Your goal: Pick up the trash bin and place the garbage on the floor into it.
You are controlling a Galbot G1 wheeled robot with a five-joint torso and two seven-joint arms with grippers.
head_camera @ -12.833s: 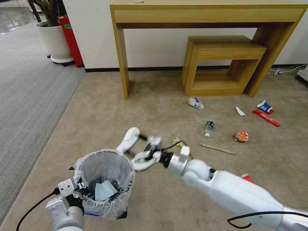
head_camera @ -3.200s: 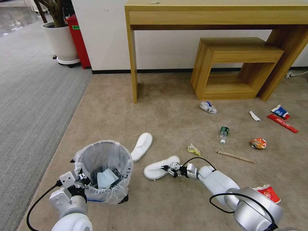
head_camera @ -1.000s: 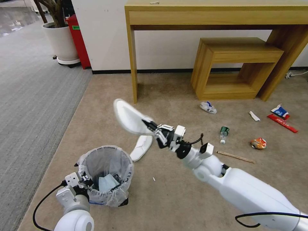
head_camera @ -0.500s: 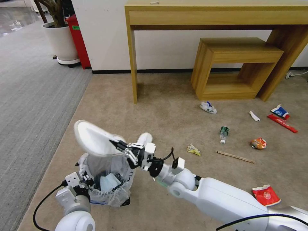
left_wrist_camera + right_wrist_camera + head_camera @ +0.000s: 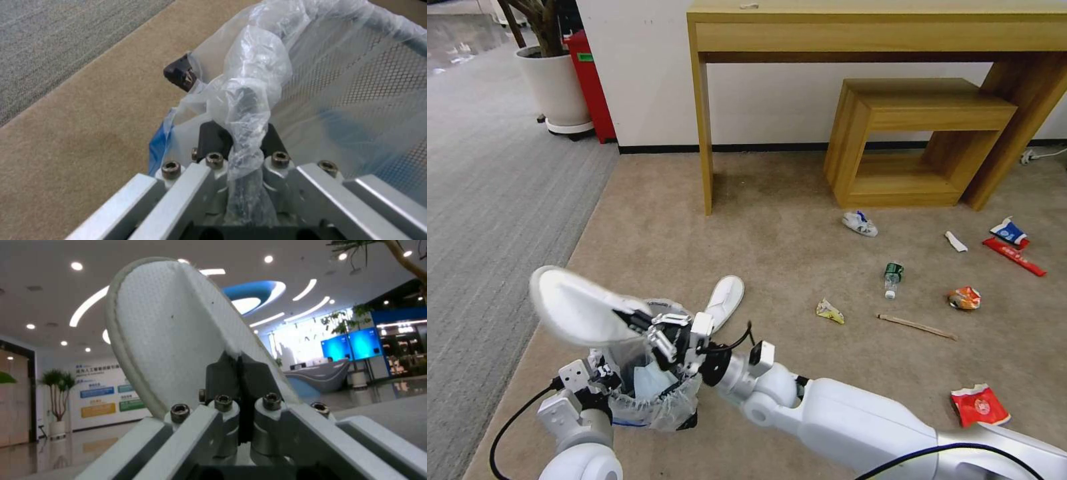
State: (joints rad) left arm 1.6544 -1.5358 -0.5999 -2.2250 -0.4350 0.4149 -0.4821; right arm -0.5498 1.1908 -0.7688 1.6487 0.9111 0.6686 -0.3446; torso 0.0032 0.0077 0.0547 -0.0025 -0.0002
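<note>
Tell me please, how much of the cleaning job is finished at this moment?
Done: the left gripper holds the trash bin, a blue mask inside. In hand: the right gripper holds one slipper over it. Left: the second slipper, bottle, stick, wrappers and red packet.

A tall light-wood console table (image 5: 854, 30) stands against the white wall (image 5: 640, 73), with a lower wooden stool-like table (image 5: 917, 137) tucked partly under it at the right. Off to the left, on the grey ribbed carpet (image 5: 487, 173), a white planter (image 5: 557, 90) holding a plant sits on a round base, and a red box (image 5: 590, 83) stands just beside it against the wall. At the far right edge a white cable (image 5: 1044, 153) runs along the skirting.
</note>
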